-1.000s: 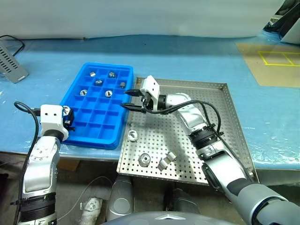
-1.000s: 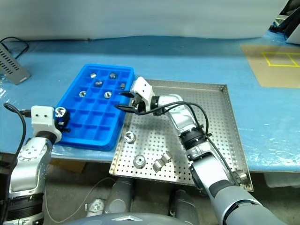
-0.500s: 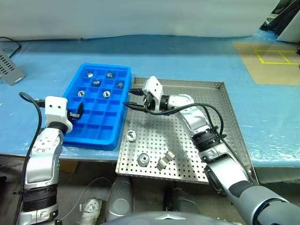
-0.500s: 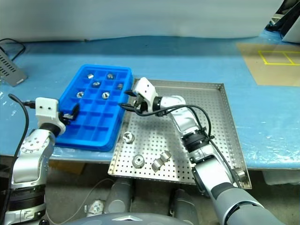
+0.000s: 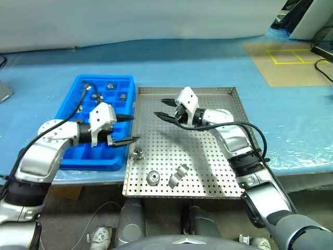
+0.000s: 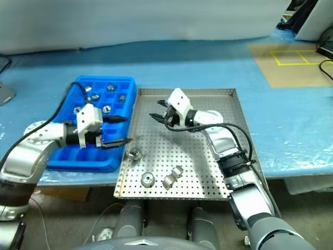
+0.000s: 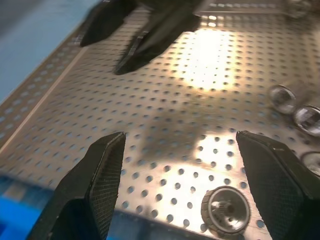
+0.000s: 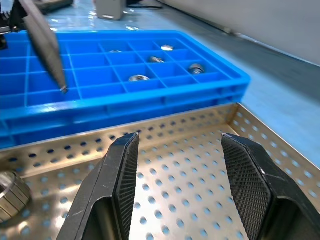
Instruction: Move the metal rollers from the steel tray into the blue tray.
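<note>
Five rollers on steel tray: four near its front-left part, one at its right side.
Steel tray (image 5: pixel 229 156): on the blue-covered table (image 5: pixel 208 62), just right of the blue tray, edges nearly touching.
Roller near left edge (image 5: pixel 138 153): stands alone, close to the blue tray side; also seen in left wrist view, just ahead of the fingers.
Roller at front (image 5: pixel 153 177): flange up, hole visible.
Roller pair (image 5: pixel 178 176): two lying side by side, touching, right of the front one.
Blue tray (image 5: pixel 83 161): several rollers in the far compartments (image 5: pixel 110 86); exact count unclear, arm covers part.
Left pincer (image 5: pixel 125 128): fingers apart, nothing between them; pointing right across the blue tray's right edge toward the steel tray, tips above the roller near the left edge.
Right pincer (image 5: pixel 164 108): fingers apart, empty; hovering over the far-left part of the steel tray, pointing toward the blue tray.
Cable (image 5: pixel 82 99): black, loops from left wrist over the blue tray.
</note>
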Available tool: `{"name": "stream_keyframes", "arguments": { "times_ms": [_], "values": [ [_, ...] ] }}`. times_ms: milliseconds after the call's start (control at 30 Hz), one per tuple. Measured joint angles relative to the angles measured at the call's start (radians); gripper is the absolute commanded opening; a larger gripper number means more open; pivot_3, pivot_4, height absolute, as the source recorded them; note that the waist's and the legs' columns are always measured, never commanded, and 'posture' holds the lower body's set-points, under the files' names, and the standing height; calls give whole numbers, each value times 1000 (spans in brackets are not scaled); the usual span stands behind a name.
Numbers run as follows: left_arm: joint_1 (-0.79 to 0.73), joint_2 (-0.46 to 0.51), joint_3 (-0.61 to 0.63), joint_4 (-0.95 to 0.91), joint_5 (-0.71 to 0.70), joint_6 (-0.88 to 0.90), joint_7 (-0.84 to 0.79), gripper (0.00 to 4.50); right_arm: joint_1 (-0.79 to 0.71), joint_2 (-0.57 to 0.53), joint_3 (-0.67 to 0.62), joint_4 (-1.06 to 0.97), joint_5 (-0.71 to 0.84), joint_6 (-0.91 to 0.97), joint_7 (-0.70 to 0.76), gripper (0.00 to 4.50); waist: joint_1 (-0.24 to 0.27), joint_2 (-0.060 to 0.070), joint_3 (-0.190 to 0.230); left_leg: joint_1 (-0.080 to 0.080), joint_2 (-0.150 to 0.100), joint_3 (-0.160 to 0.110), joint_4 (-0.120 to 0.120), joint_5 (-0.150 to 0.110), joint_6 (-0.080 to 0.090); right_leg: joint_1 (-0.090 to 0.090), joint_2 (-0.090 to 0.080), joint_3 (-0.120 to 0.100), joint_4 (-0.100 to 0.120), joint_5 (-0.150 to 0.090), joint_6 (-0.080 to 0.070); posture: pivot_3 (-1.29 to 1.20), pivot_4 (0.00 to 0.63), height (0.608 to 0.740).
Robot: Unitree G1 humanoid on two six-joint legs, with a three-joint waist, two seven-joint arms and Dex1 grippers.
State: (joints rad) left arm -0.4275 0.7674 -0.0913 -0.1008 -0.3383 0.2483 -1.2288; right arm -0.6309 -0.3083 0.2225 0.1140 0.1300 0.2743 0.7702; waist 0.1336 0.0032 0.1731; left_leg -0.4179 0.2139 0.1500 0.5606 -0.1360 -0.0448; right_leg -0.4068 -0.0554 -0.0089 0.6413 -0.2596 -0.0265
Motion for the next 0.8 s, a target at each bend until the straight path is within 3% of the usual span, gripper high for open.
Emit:
{"name": "stream_keyframes", "arguments": {
  "times_ms": [167,300,533,800],
  "values": [
    [-216,-8,-137,190,109,-114,-160,3738,56,-25,-22,-81,-3,51,-50,2714,-35,0,0,1,-1,0,0,0,0,1,0,1,0,0,0,-98,150,740],
    [-303,-24,-233,303,181,-225,-293,3738,98,-41,-30,-151,-5,95,-88,2714,-57,0,0,1,-1,0,-1,0,0,1,0,1,0,0,0,-135,150,740],
    [-328,43,-390,296,200,-286,-379,3738,144,-46,-44,-231,-5,156,-137,2714,-74,0,0,3,0,1,-2,0,1,1,1,1,1,0,0,-164,150,740],
    [-304,89,-394,244,230,-251,-370,3738,180,-45,-44,-280,-5,192,-164,2714,-83,0,0,7,-1,3,-2,0,1,5,0,2,0,-2,-4,-149,150,740]
  ]
}}
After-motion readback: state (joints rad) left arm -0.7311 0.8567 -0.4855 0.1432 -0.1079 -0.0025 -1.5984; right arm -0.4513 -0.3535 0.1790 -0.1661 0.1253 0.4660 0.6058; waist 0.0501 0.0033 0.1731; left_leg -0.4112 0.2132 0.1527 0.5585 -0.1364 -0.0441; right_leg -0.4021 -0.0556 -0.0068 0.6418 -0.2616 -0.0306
